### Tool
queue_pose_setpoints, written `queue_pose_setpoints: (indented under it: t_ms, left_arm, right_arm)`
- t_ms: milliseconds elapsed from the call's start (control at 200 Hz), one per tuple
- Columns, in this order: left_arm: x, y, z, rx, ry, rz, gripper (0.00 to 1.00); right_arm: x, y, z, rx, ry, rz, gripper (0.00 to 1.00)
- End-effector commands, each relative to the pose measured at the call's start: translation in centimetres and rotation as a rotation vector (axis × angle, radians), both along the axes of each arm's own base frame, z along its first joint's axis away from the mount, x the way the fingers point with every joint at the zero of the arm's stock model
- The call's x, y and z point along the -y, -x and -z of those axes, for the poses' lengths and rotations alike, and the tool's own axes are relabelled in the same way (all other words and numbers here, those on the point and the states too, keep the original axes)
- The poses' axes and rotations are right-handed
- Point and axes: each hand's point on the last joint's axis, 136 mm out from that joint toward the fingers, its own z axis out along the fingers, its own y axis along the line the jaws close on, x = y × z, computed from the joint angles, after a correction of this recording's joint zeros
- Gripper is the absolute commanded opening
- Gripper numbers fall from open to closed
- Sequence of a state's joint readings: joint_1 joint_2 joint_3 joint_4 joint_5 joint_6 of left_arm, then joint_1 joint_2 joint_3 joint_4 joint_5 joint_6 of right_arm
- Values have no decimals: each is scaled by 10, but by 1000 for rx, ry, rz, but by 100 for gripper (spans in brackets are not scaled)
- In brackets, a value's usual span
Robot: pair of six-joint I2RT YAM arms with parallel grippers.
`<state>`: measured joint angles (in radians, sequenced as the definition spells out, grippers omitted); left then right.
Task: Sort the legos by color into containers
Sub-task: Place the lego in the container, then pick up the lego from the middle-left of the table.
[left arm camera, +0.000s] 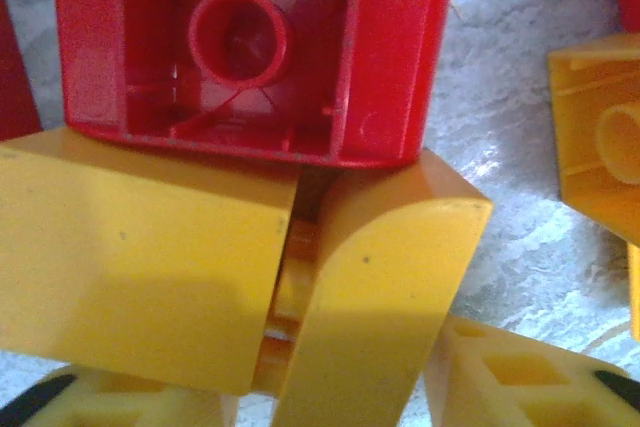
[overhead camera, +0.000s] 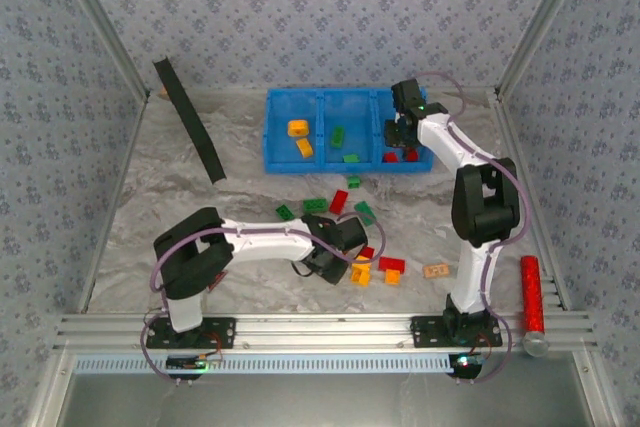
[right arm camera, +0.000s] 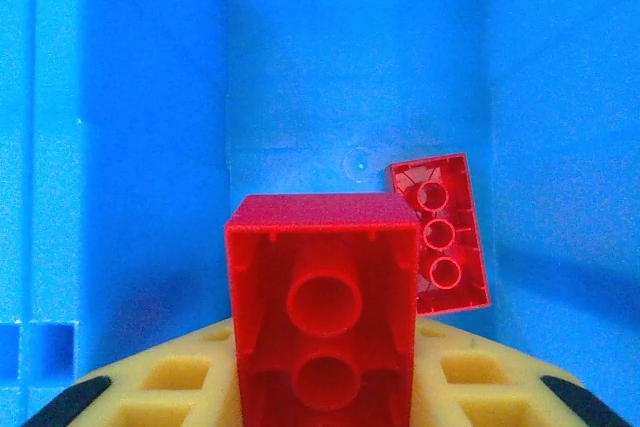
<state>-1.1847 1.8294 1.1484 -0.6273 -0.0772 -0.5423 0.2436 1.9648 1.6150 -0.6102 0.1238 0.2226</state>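
Observation:
The blue tray (overhead camera: pixel 268 137) stands at the back, with yellow legos (overhead camera: pixel 297 128) in its left container, green legos (overhead camera: pixel 338 135) in the middle one and red legos (overhead camera: pixel 411 155) in the right one. My right gripper (overhead camera: pixel 400 137) (right arm camera: pixel 325 387) hangs over the right container (right arm camera: pixel 150 147), shut on a red lego (right arm camera: pixel 320 277). A flat red lego (right arm camera: pixel 440 237) lies on the floor below. My left gripper (overhead camera: pixel 350 252) (left arm camera: pixel 330 397) is down on the table around a yellow lego (left arm camera: pixel 370 287). That lego fills the space between the jaws. An upturned red lego (left arm camera: pixel 250 47) touches it.
Loose green legos (overhead camera: pixel 315 205), red legos (overhead camera: pixel 392 265) and yellow legos (overhead camera: pixel 360 272) lie mid-table. A tan piece (overhead camera: pixel 435 271) sits near the right arm's base. A red cylinder (overhead camera: pixel 531 292) lies at the right edge, and a black strip (overhead camera: pixel 190 132) leans at the back left.

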Motion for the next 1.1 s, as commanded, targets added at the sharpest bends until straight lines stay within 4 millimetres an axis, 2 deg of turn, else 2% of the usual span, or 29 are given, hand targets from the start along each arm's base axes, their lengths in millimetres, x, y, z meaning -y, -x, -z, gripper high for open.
queue_pose_setpoints:
  t_ms: [0,185,290,405,485,555,635,690,705,800,964,1094]
  left_arm:
    - [21,-2,3,1,49,24,43]
    - [18,-1,4,-6,40,20,33]
    - [19,0,1,-10,52,19,26]
    - [18,1,-7,-12,61,13,21]
    - [18,0,-20,-1,75,13,20]
    - [19,-5,-36,20,91,12,20]
    - [24,-14,-58,44,134,12,20]
    - [19,-20,-71,48,137,7,20]
    - [19,-23,-75,51,145,5,20]
    - [15,-43,-100,80,178,-9,20]
    - [-3,-98,-142,188,221,-68,20]
    - [-24,-153,-168,311,212,-141,20]
  right_arm:
    - [3,-4,4,-9,20,2,39]
    - [7,2,5,-13,19,11,45]
    - [6,6,0,-11,10,5,52]
    - [9,17,-16,15,-1,8,56]
    - [12,35,-29,25,-15,26,58]
    - [17,58,-35,24,-35,66,59]
    - [22,92,-34,6,-74,111,60]
    - [20,116,-32,-5,-109,122,62]
    - [21,127,-23,-31,-108,126,62]
    - [18,174,-13,-59,-108,135,64]
    - [9,248,7,-79,-145,151,67]
    - [7,288,21,-87,-194,181,68]
